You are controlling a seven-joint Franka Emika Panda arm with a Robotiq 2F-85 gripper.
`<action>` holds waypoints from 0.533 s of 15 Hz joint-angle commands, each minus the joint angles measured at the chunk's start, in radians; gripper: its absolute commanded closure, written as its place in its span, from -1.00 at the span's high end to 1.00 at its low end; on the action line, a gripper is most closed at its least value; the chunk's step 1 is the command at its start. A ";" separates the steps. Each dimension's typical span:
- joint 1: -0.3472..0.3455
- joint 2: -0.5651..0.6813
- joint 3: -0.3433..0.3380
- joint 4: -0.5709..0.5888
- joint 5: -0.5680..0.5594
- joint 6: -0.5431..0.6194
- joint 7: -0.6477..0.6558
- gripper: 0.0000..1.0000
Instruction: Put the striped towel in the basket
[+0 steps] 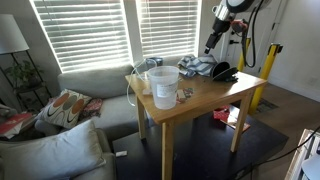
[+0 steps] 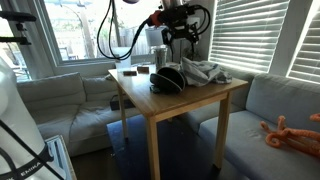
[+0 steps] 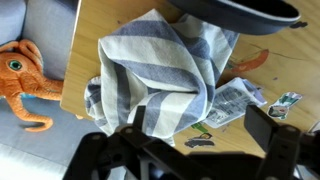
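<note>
**Wood table point(image 1: 205, 100) by the blinds: towel heaped, gripper hanging above it**

Striped towel point(image 3: 160, 80) lies crumpled near a table corner, right up against the dark basket point(image 2: 167, 78). It looks to be touching the basket's side, but I can't be sure. The gripper point(image 2: 178, 42) hovers over the heap w/o contact, and its fingers point(image 3: 265, 130) are spread wide w/ nothing between them.

Handling, as I judge it: cloth, so light, limp and no breakage worry. It'll sag and trail when lifted, and a hanging corner could drag across the table or catch the basket rim. Best hold is prob. the tallest bunched fold at the middle of the heap, where several layers stack up. A flat edge would likely slip out or lift just one layer.

Views differ:
- The wrist view gives the stripes, the folds and the finger gap. It also shows small packets point(image 3: 240, 100) on the wood beside the towel and an orange octopus toy point(image 3: 20, 80) down past the table edge.
- An exterior view shows a white bucket point(image 1: 163, 85) at the far end of the table, and the sofa point(image 1: 90, 80).
- Both exterior views show the gripper's height over the heap, which the wrist cam doesn't.
</note>
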 commanded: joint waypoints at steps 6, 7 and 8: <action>-0.044 0.230 0.052 0.153 -0.008 0.001 -0.037 1.00; -0.053 0.248 0.055 0.164 -0.022 0.002 -0.029 1.00; -0.058 0.262 0.057 0.173 -0.021 -0.004 -0.032 1.00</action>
